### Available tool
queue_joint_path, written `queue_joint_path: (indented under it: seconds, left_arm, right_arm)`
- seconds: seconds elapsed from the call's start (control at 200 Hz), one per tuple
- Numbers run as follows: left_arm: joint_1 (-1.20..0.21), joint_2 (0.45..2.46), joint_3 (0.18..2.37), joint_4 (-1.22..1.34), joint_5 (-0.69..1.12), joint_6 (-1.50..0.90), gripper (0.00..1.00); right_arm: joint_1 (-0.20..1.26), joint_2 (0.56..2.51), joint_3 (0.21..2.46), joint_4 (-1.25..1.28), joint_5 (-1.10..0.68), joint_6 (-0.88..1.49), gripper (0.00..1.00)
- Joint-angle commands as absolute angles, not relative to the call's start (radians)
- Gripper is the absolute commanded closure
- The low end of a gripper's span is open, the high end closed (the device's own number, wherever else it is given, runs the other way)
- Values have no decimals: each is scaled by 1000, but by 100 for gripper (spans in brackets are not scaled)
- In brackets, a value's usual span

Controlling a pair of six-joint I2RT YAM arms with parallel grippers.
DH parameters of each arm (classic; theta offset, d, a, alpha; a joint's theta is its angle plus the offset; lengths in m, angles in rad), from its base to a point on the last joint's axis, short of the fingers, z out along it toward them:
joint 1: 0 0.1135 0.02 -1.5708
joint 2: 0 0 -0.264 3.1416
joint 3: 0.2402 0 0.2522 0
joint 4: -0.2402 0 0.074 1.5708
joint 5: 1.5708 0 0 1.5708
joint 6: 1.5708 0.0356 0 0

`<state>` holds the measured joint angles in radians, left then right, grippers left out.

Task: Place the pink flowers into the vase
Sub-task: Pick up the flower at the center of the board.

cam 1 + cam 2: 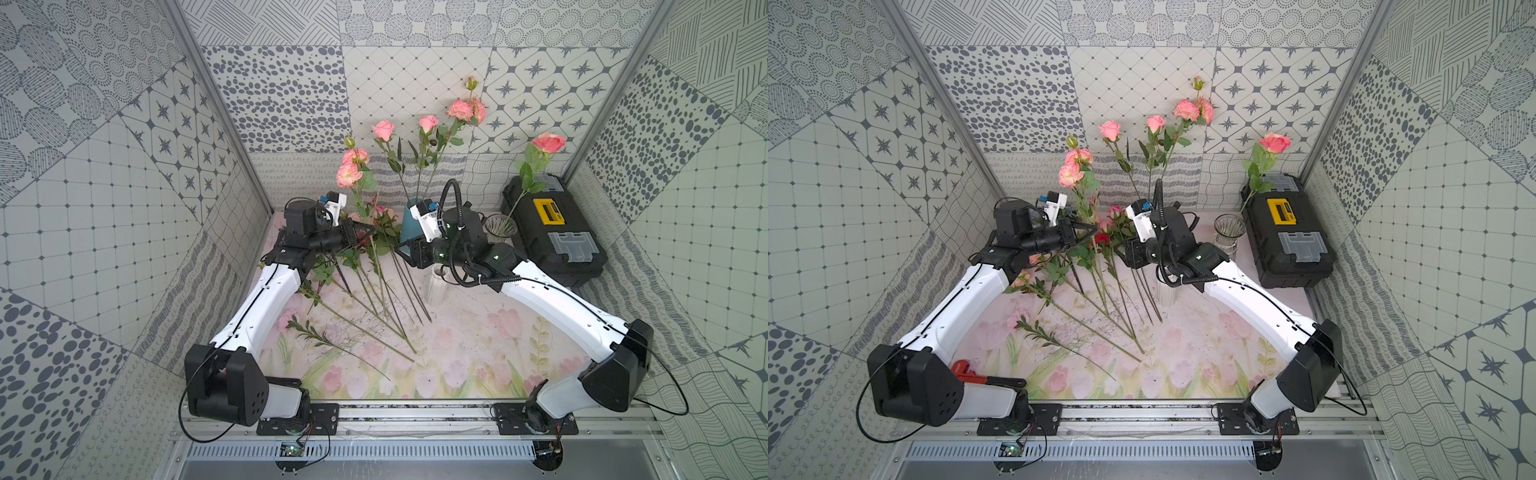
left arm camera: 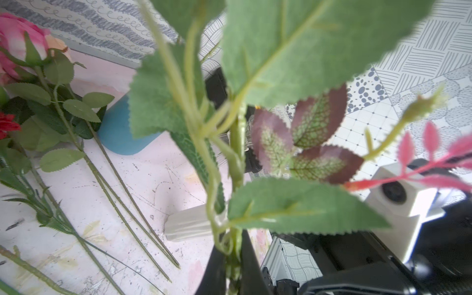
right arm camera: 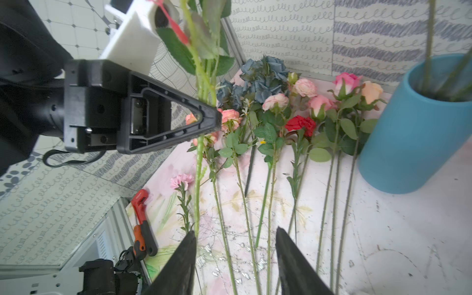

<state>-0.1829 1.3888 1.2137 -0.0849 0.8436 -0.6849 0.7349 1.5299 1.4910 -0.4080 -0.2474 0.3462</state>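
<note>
Over the floral worktop [image 1: 457,353], the left gripper [image 1: 369,230] clamps a stem of pink flowers [image 1: 351,172] upright, probably for handover: the right gripper [image 3: 235,232] hovers open beside it. The vase [image 1: 408,222] stands at 12 o'clock, some stems already in it.

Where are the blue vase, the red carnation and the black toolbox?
blue vase [image 3: 408,140]: right wrist view, outer wall.
red carnation [image 3: 300,124]: right wrist view, bloom.
black toolbox [image 1: 535,242]: in a top view, lid.
</note>
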Motion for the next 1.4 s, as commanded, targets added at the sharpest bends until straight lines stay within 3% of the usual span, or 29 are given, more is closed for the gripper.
queue_joint_path:
  seconds: [0.0, 0.88, 1.396]
  left_arm:
    - [-184, 1397, 1200, 132, 970, -782, 100]
    - [-182, 1429, 1202, 153, 1038, -803, 100]
    - [-182, 1436, 1200, 170, 1052, -818, 100]
  right_arm:
    - [738, 1575, 1540, -305, -324, 386, 51]
    - [739, 1739, 1687, -282, -421, 362, 64]
    - [737, 1768, 1689, -253, -430, 372, 98]
